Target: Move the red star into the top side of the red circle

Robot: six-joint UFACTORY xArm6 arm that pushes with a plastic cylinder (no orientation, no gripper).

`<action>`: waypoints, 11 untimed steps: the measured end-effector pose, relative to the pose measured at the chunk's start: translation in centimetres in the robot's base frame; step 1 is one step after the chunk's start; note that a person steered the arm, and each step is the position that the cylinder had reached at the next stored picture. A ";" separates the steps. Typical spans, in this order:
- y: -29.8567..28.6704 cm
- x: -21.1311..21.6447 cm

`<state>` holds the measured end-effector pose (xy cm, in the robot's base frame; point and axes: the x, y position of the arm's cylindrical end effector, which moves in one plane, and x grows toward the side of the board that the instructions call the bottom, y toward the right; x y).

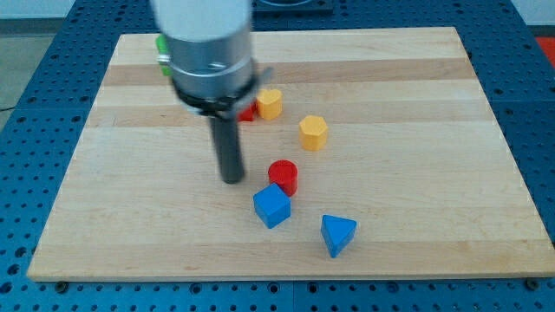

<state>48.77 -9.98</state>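
1. Ending in a bare rod with nothing to spread or pinch, my tip (232, 179) rests on the wooden board (416, 225), touching no block.
2. Just to the view's right of my tip stands the red circle (284, 176), a short cylinder, near but apart from the rod.
3. Touching or almost touching the red circle on its lower left side is a blue cube-like block (271, 206), tilted on the board.
4. Further toward the view's bottom right lies a blue wedge-shaped block (336, 234), apart from the other blue one.
5. Up beside the arm's wide grey body (208, 52), the red star (248, 113) shows only as a small red sliver; most of it is hidden behind the arm, so its shape cannot be made out.
6. Right next to that red sliver, on the view's right, sits a yellow block (270, 103), seemingly touching it.
7. A second yellow block (313, 132), hexagon-like, sits between the first yellow one and the red circle, set off to the view's right.
8. At the view's top left, a green block (162, 45) peeks out from behind the arm; its shape cannot be told.
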 end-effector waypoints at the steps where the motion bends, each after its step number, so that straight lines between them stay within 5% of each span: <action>1: -4.3 -6.0; 2: -2.8 -11.5; 4: 2.7 -13.2; 8: 10.2 -5.2; 11: 9.1 -3.3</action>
